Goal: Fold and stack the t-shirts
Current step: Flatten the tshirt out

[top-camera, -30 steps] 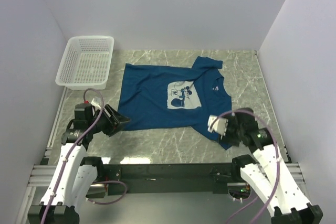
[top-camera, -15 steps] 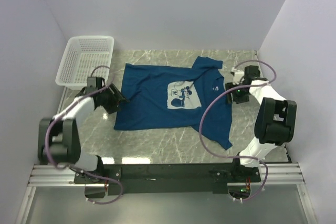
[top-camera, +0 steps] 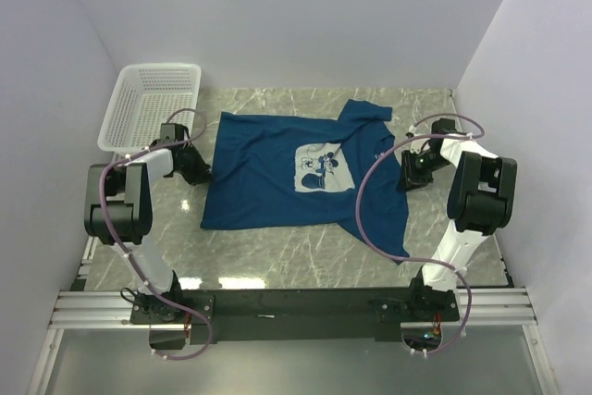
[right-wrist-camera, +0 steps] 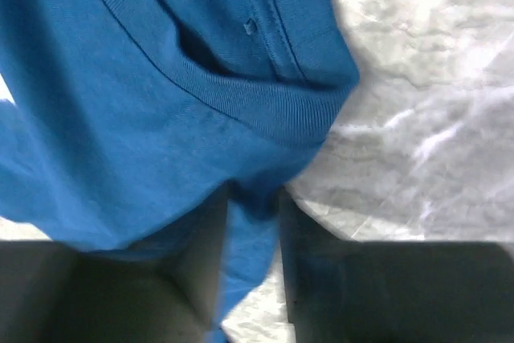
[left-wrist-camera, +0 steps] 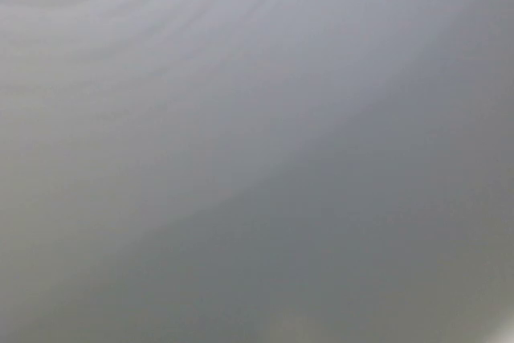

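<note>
A dark blue t-shirt (top-camera: 287, 173) lies spread on the marble table, its pale cartoon print (top-camera: 324, 168) facing up, the hem to the left and the collar to the right. My left gripper (top-camera: 197, 171) rests low at the hem's left edge. Its jaws are too small to read from above, and the left wrist view is a plain grey blur. My right gripper (top-camera: 405, 173) sits at the collar side. In the right wrist view the blue t-shirt (right-wrist-camera: 161, 118) bunches just below its ribbed collar (right-wrist-camera: 241, 102) between the two fingers of my right gripper (right-wrist-camera: 253, 198), which press in on the fold.
A white mesh basket (top-camera: 153, 108) stands at the back left corner, just behind the left arm. White walls close in the left, back and right sides. One sleeve (top-camera: 384, 233) trails toward the front right over the marble table (top-camera: 277, 247).
Both arms have moved toward the back of the table along the shirt's left and right edges. The right jaws have narrowed onto the cloth by the collar.
</note>
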You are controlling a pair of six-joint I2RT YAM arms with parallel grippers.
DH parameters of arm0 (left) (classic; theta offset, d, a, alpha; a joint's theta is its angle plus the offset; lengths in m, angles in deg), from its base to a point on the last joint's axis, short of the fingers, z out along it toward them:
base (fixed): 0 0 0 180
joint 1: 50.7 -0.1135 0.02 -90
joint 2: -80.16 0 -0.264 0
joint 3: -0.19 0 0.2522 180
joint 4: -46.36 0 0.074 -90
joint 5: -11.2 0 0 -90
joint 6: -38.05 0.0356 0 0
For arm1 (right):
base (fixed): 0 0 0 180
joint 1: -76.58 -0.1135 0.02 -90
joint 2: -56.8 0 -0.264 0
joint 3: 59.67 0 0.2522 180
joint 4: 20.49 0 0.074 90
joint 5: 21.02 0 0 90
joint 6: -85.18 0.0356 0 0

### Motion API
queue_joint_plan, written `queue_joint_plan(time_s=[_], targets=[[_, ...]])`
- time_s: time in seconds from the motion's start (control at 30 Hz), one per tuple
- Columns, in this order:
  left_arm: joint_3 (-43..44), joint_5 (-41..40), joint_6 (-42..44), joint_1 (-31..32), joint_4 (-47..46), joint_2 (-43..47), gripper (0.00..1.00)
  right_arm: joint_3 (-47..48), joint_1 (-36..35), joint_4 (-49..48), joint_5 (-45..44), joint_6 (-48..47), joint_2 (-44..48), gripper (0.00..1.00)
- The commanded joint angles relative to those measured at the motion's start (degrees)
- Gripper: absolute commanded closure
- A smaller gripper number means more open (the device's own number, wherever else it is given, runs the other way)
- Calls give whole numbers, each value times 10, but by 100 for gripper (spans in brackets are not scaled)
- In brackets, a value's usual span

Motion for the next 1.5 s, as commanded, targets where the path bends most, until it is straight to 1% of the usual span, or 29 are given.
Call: queue_joint_plan(time_s=[0.0,0.03,0.07,0.2,0.27,0.37,0.4,0.47,0.5,0.53,0.57,0.6,0.63,0.67,0.7,0.73,0.8,0.87,0.97,1.07,1.1,1.17,1.2,1.23,1.3,1.33,1.37,1.4,1.47], targets=[[-39,3,19,2,29,-5,99,20,1,45,31,-19,-12,71],[-43,3,20,2,34,11,99,14,4,49,29,-22,-8,90],[-58,11,22,2,41,23,99,8,8,50,25,-33,-1,100],[-116,48,7,2,76,103,99,-36,54,58,-39,-83,61,100],[-166,75,-12,2,93,166,99,-74,99,62,-69,-132,87,100],[-235,121,-47,2,123,275,99,-124,168,71,-119,-208,142,100],[-251,127,-72,2,146,347,99,-133,183,89,-133,-231,149,100],[-298,135,-101,2,155,425,99,-155,230,107,-138,-292,168,100],[-313,153,-111,2,148,490,99,-159,245,131,-136,-314,172,100],[-321,154,-124,1,150,511,96,-165,257,140,-129,-346,175,100],[-323,154,-121,2,152,526,89,-166,269,148,-123,-360,177,96],[-322,161,-115,2,151,537,74,-165,273,176,-116,-374,177,72],[-318,162,-99,2,158,536,66,-158,275,191,-99,-399,177,54],[-302,166,-89,2,158,535,59,-152,277,206,-89,-409,179,40],[-293,165,-72,2,160,531,52,-145,280,224,-79,-414,184,26],[-283,158,-62,2,157,528,50,-131,280,229,-68,-423,188,22],[-255,156,-44,2,141,511,43,-115,280,236,-36,-428,201,18],[-220,159,-21,2,117,486,42,-86,280,258,19,-450,200,18],[-162,173,19,2,86,420,45,-52,275,308,78,-471,180,17],[-106,160,63,11,44,357,53,-52,259,329,133,-483,173,15],[-89,148,90,43,45,313,54,-58,253,317,147,-482,177,14],[-13,100,120,75,69,252,55,-83,229,294,154,-467,204,14],[15,55,143,98,99,181,57,-104,216,259,154,-460,217,14],[75,19,150,103,120,144,59,-115,206,235,149,-434,232,14],[127,-47,151,104,156,46,63,-135,168,172,140,-406,282,13],[169,-113,149,101,172,20,64,-147,158,155,133,-380,298,13],[187,-141,144,98,182,-4,64,-150,141,142,130,-367,324,13],[207,-167,137,94,193,-49,63,-152,135,125,130,-357,334,12],[264,-228,130,93,226,-87,61,-146,132,115,138,-336,348,11]])
